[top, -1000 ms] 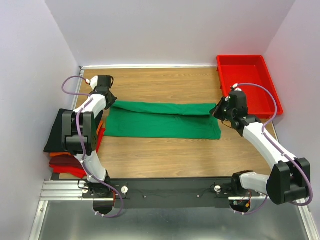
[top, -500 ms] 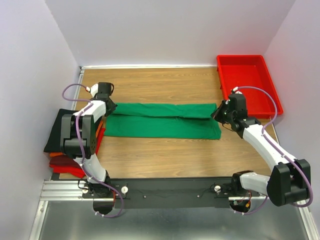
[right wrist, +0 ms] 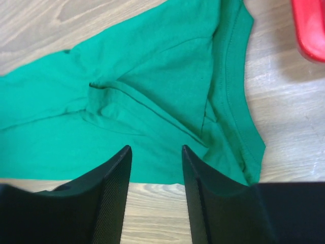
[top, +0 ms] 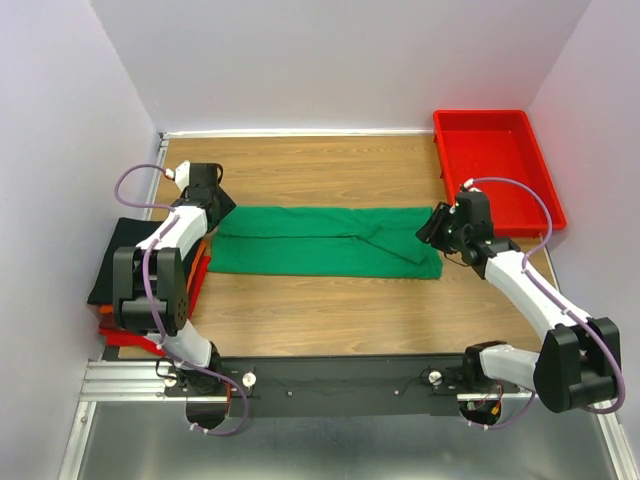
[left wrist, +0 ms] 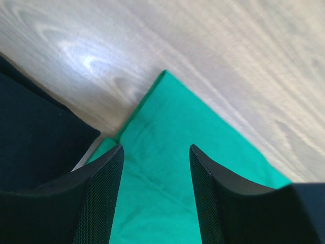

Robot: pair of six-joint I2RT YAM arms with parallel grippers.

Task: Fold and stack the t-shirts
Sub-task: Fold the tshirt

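Black fingers (left wrist: pixel 101 203) of the left hand (left wrist: pixel 156 152) stand apart with nothing between them. In the left wrist view they sit over the left corner of the green t-shirt (left wrist: pixel 167 132), and the cloth shows through the gap. From above, the left hand (top: pixel 222 207) sits at the left end of the shirt. Whether it touches the cloth cannot be told.

The right hand (right wrist: pixel 155 150) is likewise spread and empty, its fingers (right wrist: pixel 109 193) over the near edge of the same shirt at its collar end. The ribbed neckline curves just beyond them. From above, the right hand (top: pixel 432 226) sits at the shirt's right end.

The green t-shirt (top: pixel 320 240) lies flat on the wooden bench (top: pixel 320 170) as a long band running left to right between the two hands. A diagonal fold crosses its right part.

Beside the left arm, at the bench's left edge, is a pile of folded shirts: a black t-shirt (top: pixel 120 255) on top, an orange t-shirt (top: pixel 201 250) showing as a thin edge, and a red t-shirt (top: pixel 125 335) lowest.

A red tray (top: pixel 490 150) stands at the far right corner, apart from the shirt.
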